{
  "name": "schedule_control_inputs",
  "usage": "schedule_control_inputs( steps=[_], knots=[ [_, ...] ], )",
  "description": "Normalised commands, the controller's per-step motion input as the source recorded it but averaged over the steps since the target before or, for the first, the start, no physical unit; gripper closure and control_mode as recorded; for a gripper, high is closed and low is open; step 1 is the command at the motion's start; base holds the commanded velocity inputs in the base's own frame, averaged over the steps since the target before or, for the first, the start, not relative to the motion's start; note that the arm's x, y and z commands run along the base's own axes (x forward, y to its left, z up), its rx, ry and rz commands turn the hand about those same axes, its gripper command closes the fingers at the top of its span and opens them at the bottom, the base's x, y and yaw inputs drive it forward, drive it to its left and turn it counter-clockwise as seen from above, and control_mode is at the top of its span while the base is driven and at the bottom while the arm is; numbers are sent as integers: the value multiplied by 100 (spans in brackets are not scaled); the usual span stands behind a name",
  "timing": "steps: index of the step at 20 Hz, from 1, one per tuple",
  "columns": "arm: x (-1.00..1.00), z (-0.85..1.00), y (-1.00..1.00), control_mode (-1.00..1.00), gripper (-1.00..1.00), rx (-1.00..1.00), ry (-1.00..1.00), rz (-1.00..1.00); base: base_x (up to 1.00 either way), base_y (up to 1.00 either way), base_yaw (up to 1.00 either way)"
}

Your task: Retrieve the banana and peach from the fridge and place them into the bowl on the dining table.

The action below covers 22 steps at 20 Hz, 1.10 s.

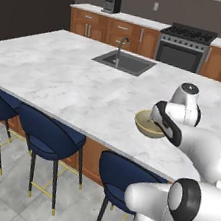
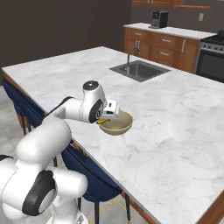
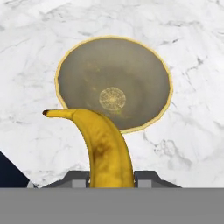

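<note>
My gripper (image 3: 111, 177) is shut on a yellow banana (image 3: 105, 146) with brown spots. The banana's stem end points toward the yellow-tan bowl (image 3: 131, 74), which lies empty just ahead of it. The bowl (image 1: 147, 124) stands near the front edge of the white marble dining table (image 1: 62, 74). In the right base view the gripper (image 2: 106, 118) hovers at the bowl's (image 2: 118, 126) near rim, with a bit of the banana (image 2: 102, 121) showing under the hand. The peach and the fridge are out of view.
A steel sink (image 1: 124, 61) with a tap is set into the table beyond the bowl. Blue stools (image 1: 48, 135) line the table's near side below the arm. A stove (image 1: 184, 48), wooden cabinets and a coffee machine (image 1: 112, 3) stand along the back wall.
</note>
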Motion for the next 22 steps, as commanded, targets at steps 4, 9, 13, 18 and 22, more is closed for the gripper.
schedule_control_inputs(
  steps=[4,9,13,18,22],
  knots=[
    [35,-43,-6,-100,100,0,3,0,0,0,0],
    [47,-27,-11,-100,100,0,1,0,0,0,0],
    [54,-20,-13,-100,100,0,0,0,0,0,0],
    [49,-17,-11,-100,100,0,0,0,0,0,0],
    [33,-25,-3,-100,100,0,0,0,0,0,0]
  ],
)
